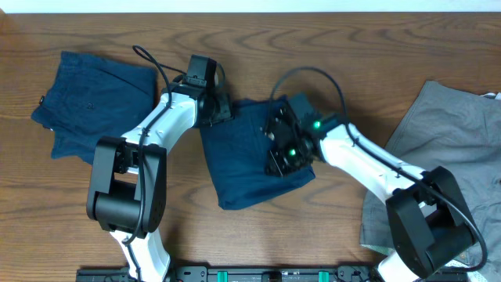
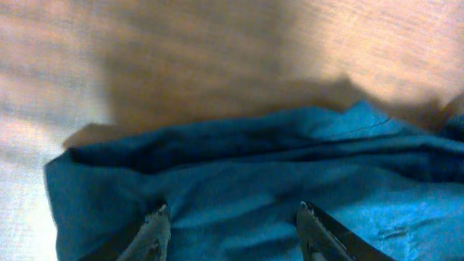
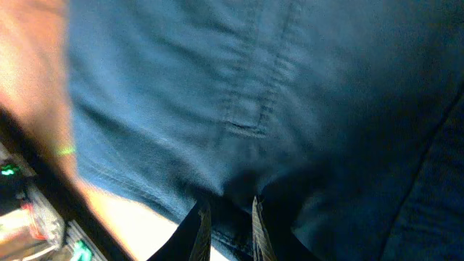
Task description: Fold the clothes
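The overhead view is evenly and brightly lit with soft shadows cast under the arms, while both wrist views are blurred (the left one washed out at its lower-left corner).

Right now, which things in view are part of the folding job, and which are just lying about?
Part of the job:
- navy garment being handled
- folded navy garment
- grey garment
- left gripper
- right gripper

Lying about:
- nothing else visible on the table
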`<control>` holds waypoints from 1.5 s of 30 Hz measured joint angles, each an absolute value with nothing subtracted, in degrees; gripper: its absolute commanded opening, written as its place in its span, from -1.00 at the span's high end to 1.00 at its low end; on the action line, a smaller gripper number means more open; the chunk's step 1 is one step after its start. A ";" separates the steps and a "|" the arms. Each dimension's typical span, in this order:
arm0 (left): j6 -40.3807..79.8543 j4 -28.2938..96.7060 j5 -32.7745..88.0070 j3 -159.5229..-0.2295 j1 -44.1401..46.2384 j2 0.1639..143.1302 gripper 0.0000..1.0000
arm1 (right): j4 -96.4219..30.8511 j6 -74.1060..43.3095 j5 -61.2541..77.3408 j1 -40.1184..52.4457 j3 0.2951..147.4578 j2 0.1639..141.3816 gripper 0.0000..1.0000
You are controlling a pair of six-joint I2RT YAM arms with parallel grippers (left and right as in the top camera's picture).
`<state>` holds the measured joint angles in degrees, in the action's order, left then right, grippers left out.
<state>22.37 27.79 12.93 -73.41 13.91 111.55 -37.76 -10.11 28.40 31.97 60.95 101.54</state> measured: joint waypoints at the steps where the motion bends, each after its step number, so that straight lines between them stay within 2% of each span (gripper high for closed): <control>1: 22.22 29.08 12.93 -73.41 13.91 111.55 -0.16 | -36.36 -10.83 28.01 31.97 59.18 101.54 0.58; 6: 21.93 39.42 12.64 -73.43 13.91 111.55 -0.18 | -29.28 -16.01 24.60 31.68 52.73 100.95 0.37; 10: 21.52 50.41 12.71 -73.43 13.69 111.55 -0.39 | -27.24 -18.48 22.02 30.76 51.51 99.74 0.26; 13: 20.91 55.88 14.94 -73.38 13.72 111.55 -0.49 | -23.66 -19.00 17.17 28.45 51.31 99.68 0.26; 19: 18.87 55.24 22.79 -73.30 14.15 110.50 -0.66 | -13.13 -15.22 9.19 20.25 50.52 100.77 0.21; 21: 18.50 53.06 23.83 -73.23 14.22 108.60 -0.79 | -12.95 -14.39 7.81 19.25 50.52 100.86 0.19; 22: 18.15 51.72 24.08 -73.23 14.22 107.46 -0.93 | -12.88 -14.09 7.40 19.18 50.52 100.86 0.18; 23: 18.15 49.54 24.29 -73.23 14.20 105.89 -0.96 | -12.93 -13.72 6.90 19.22 50.52 100.86 0.17; 30: 17.96 38.44 25.47 -73.32 14.20 103.07 -0.96 | -13.02 -12.91 6.17 19.68 50.54 100.86 0.15; 43: 17.98 33.12 29.87 -73.32 15.59 113.67 -0.99 | -13.98 -12.73 5.61 19.97 50.83 100.86 0.12; 45: 18.13 32.77 30.72 -73.54 16.58 113.93 -0.77 | -14.06 -12.73 5.58 19.97 50.85 100.86 0.12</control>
